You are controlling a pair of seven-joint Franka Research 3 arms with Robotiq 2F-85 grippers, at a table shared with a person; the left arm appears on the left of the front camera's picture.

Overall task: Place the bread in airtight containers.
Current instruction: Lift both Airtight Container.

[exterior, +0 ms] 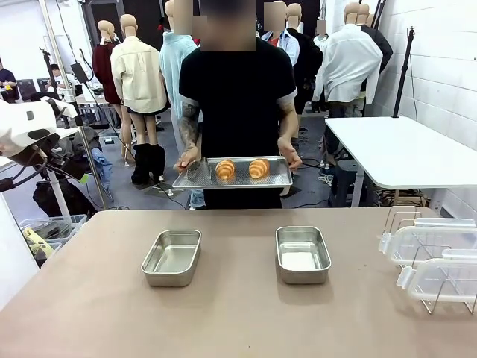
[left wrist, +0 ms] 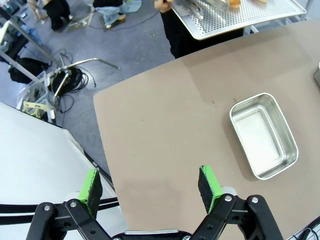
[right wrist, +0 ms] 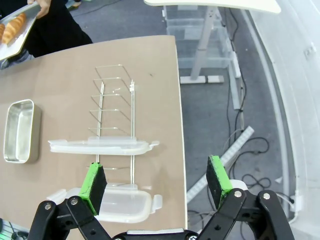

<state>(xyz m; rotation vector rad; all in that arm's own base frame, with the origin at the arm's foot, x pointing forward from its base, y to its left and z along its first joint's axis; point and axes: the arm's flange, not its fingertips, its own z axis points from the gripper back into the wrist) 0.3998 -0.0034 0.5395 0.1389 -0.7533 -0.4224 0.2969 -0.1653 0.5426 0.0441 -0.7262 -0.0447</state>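
Note:
Two golden-brown croissants, the bread (exterior: 225,170) (exterior: 258,168), lie on a perforated steel tray (exterior: 279,174) that a person holds in both hands beyond the table's far edge. Two empty steel containers stand on the brown table, one left of centre (exterior: 172,256) and one right of centre (exterior: 302,254). My left gripper (left wrist: 150,186) hovers open over the table's left corner, with one container (left wrist: 263,135) off to its right. My right gripper (right wrist: 156,182) hangs open above the table's right edge, over the clear lids. The other container (right wrist: 20,131) and a croissant (right wrist: 15,26) show at the left of its view.
Two clear plastic lids (exterior: 425,242) (exterior: 440,280) rest on a wire rack (right wrist: 112,100) at the table's right edge. A white table (exterior: 406,149) stands behind on the right. Cables and stands cover the floor to the left (left wrist: 70,77).

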